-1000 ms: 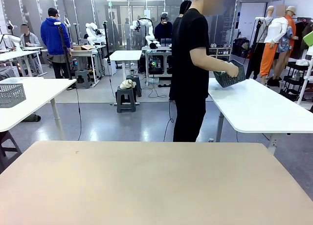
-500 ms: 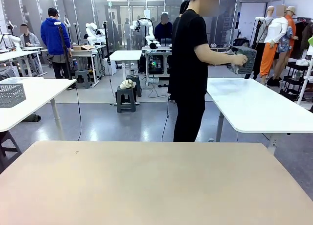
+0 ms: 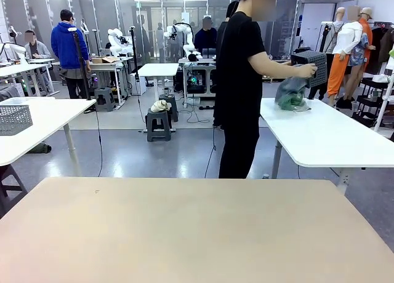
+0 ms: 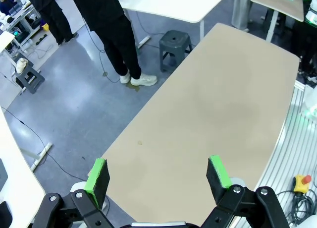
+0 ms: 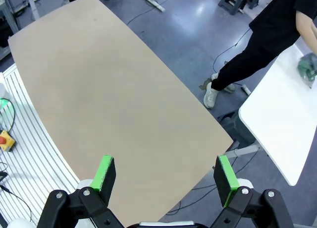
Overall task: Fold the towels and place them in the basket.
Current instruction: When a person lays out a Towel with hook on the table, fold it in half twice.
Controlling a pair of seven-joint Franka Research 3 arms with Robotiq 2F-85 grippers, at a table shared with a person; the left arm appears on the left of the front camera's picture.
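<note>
Folding nothing yet, hovering with left gripper (image 4: 157, 164) and right gripper (image 5: 164, 163) spread empty, awaiting crumpled grey-green terry towels (image 3: 290, 95) and dark grey lattice plastic basket (image 3: 314, 64) far right.

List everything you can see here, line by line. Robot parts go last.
towels: one bunched heap, number unclear, green and blue-grey, on the right white table under the dark basket
dark basket: one, dark grey mesh, tipped up in the person's hands
beige table: one, beige, nearest the camera
right white table: one, white, beside the person
left white table: one, white, left side of the room
pale basket: one, light grey mesh, on the left white table
stool: one, dark grey, mid-floor, beige cloth on top
person: one, black clothes, standing
left gripper: black, green pads, open, above the beige table
right gripper: black, green pads, open, above the beige table
</note>
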